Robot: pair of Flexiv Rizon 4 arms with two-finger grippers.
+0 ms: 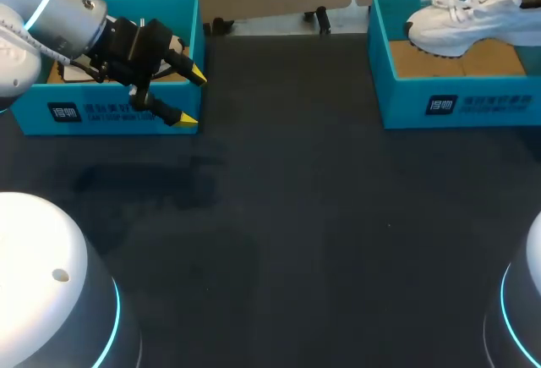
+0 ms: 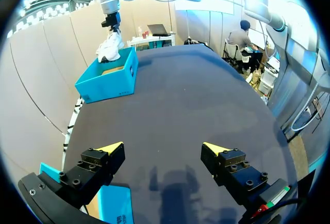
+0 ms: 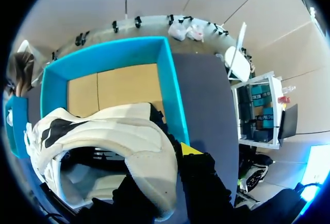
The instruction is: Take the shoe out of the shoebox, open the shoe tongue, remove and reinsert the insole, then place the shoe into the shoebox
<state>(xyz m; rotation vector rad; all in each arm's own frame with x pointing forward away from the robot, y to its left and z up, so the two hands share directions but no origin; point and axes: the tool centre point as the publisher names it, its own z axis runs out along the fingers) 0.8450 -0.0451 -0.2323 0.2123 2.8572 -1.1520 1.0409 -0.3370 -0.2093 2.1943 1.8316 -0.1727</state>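
A white shoe [image 1: 461, 21] hangs tilted over the open blue shoebox [image 1: 456, 106] at the table's far right, its sole at about the height of the box rim. My right gripper [image 3: 170, 154] is shut on the shoe's heel collar [image 3: 149, 141], one finger inside and a yellow-tipped one outside. From the left wrist view, the shoe [image 2: 109, 49] shows under the right gripper [image 2: 112, 28], above the shoebox [image 2: 108, 80]. My left gripper [image 1: 193, 99] is open and holds nothing, hovering by the second blue box [image 1: 110, 114] at the far left. Its fingers [image 2: 111, 148] stand wide apart.
The second blue box [image 2: 114, 203] lies right beside my left gripper. Dark tabletop [image 1: 287, 216] stretches between the two boxes. Clamps [image 1: 321, 18] sit along the far table edge.
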